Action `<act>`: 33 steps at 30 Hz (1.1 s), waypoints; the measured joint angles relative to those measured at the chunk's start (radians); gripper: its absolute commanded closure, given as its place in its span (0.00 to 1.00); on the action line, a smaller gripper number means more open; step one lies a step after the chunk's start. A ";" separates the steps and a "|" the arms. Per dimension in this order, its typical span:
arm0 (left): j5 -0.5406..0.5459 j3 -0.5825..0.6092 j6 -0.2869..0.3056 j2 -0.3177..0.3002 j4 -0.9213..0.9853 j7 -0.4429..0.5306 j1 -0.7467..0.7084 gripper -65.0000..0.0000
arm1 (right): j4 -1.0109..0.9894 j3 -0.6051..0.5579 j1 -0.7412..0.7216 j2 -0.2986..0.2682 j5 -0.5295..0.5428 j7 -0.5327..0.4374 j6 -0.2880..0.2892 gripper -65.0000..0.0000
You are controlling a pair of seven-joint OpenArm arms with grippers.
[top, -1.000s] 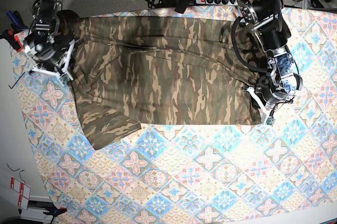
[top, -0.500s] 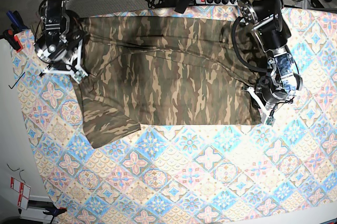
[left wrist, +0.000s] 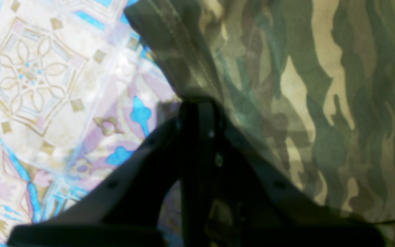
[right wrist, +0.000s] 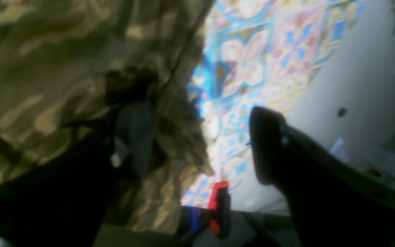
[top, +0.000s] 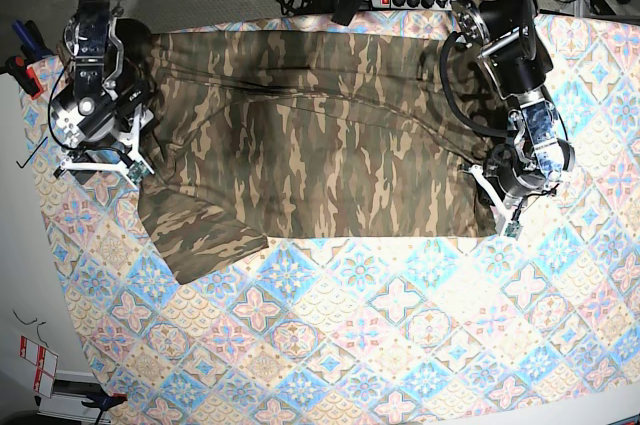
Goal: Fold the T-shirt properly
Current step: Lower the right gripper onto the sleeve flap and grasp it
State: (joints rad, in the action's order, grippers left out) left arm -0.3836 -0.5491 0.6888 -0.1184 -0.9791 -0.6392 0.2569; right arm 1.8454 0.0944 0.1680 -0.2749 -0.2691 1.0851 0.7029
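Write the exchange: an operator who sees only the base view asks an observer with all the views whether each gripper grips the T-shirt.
Operator: Is the left gripper holding cloth?
Observer: Yes. The left wrist view shows the left gripper shut on the T-shirt's edge.
Operator: And the right?
Observer: The right gripper is open, with one of its fingers over the cloth and the other past its edge; nothing is clamped.

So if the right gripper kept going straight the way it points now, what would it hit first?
Probably the T-shirt. The right gripper stands open at the cloth's edge, one finger over camouflage fabric, the other over the tablecloth. The picture is blurred, so depth is uncertain.
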 measured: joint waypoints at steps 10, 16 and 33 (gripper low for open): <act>0.003 0.000 -0.001 0.002 -0.002 0.002 -0.002 0.94 | -0.103 0.089 -0.238 0.043 -0.009 0.005 0.004 0.34; 0.003 0.000 0.000 0.002 -0.002 0.000 -0.002 0.94 | -0.382 0.127 -0.399 0.048 -0.005 -0.081 -0.004 0.34; 0.002 -0.001 -0.001 0.002 -0.002 -0.005 -0.002 0.94 | -1.186 0.275 -0.625 0.042 -0.002 -0.554 -0.008 0.34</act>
State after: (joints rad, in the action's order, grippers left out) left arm -0.3817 -0.5499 0.6880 -0.1165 -0.9810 -0.6441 0.2546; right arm 0.6590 0.3698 -0.4572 -0.2333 -0.2710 0.5316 0.6952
